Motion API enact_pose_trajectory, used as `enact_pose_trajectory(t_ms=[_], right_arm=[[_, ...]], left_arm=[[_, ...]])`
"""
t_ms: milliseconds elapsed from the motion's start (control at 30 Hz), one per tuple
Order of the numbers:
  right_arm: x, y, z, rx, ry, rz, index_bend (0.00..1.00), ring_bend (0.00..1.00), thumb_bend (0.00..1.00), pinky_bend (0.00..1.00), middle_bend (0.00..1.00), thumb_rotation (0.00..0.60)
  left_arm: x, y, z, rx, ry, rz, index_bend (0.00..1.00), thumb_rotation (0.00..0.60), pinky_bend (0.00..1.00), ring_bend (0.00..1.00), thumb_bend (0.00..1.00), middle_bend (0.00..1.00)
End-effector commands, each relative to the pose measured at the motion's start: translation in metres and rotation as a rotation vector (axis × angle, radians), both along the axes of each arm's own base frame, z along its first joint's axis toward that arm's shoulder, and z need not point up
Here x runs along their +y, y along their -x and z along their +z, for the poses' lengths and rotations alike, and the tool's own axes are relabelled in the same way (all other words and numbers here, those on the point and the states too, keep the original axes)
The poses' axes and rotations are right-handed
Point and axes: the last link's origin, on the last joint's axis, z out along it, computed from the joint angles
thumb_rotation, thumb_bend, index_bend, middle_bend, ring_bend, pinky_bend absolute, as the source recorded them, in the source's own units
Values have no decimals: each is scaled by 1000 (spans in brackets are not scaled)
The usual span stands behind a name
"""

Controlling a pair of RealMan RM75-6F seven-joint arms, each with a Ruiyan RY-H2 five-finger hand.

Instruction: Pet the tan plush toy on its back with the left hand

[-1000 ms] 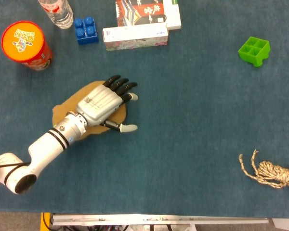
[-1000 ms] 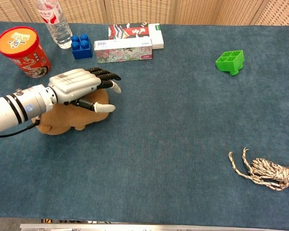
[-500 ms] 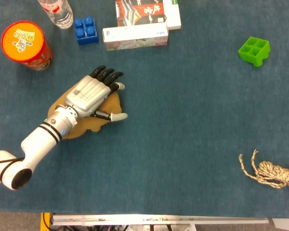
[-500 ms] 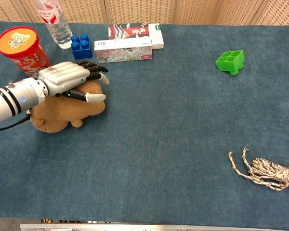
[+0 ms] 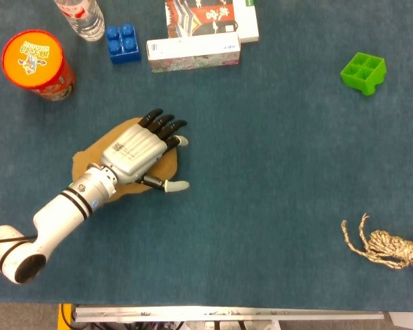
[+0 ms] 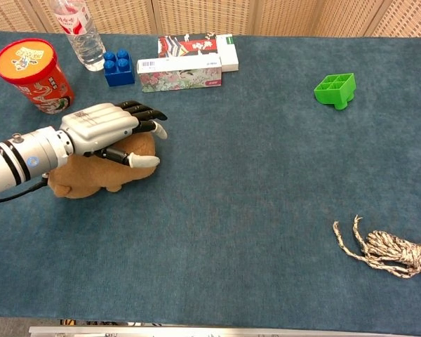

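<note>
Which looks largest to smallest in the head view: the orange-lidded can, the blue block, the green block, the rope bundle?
1. Orange-lidded can.
2. Rope bundle, partly cut off at the right edge.
3. Green block.
4. Blue block.

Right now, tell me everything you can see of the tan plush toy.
The tan plush toy is a soft, fuzzy brown animal lying on the blue cloth, near the table's left side. The left hand lies flat over its back, fingers extended past its far end, hiding most of it from above. Its face is not discernible.
</note>
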Motion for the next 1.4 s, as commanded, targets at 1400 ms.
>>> enact_pose_trajectory(t_ms=[1400], right_arm=[[7, -5, -8, 3, -43, 108, 2, 0, 0, 0, 37, 600]], left_arm=[[-81, 117, 175, -200, -677, 409, 190, 44, 0, 52, 0, 79]])
